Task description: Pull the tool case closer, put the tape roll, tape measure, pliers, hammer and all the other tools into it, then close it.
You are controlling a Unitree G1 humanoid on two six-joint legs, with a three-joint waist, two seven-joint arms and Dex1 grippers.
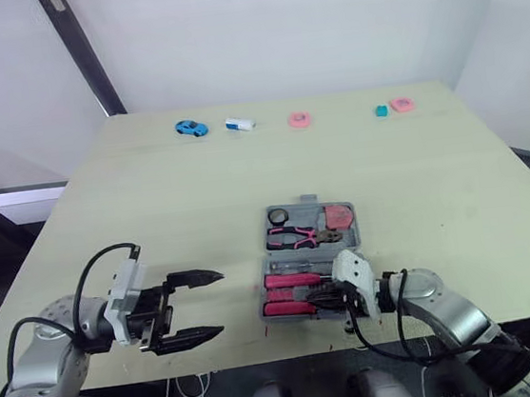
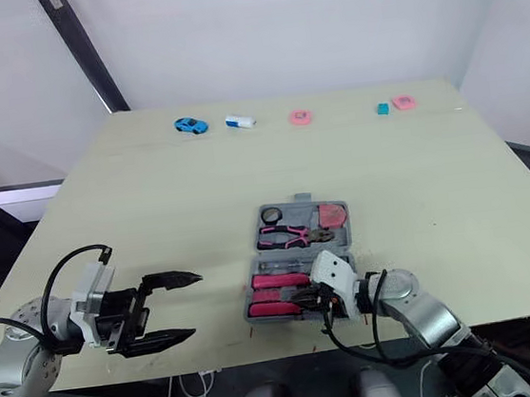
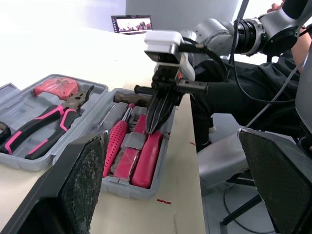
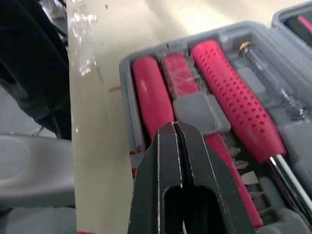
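The grey tool case [image 1: 350, 239] lies open near the table's front edge. Its far half holds pink-handled pliers [image 1: 294, 240], a red tape measure [image 1: 341, 216] and a black tape roll [image 1: 278, 217]. Pink-handled screwdrivers [image 1: 287, 280] and another pink handle [image 4: 148, 92] lie in the near half. My right gripper [image 1: 326, 299] is shut with nothing in it, its tips just over the near half's pink handles [image 4: 176, 146]. Left of the case, my left gripper [image 1: 205, 306] stands open above the bare table, pointing at the case.
Along the table's far edge [image 1: 273, 100] lie a blue toy car [image 1: 191, 127], a white and blue block [image 1: 239, 124], a pink ring [image 1: 300, 120], a teal piece [image 1: 381, 110] and another pink piece [image 1: 401, 104]. The case sits close to the front edge [image 1: 226, 361].
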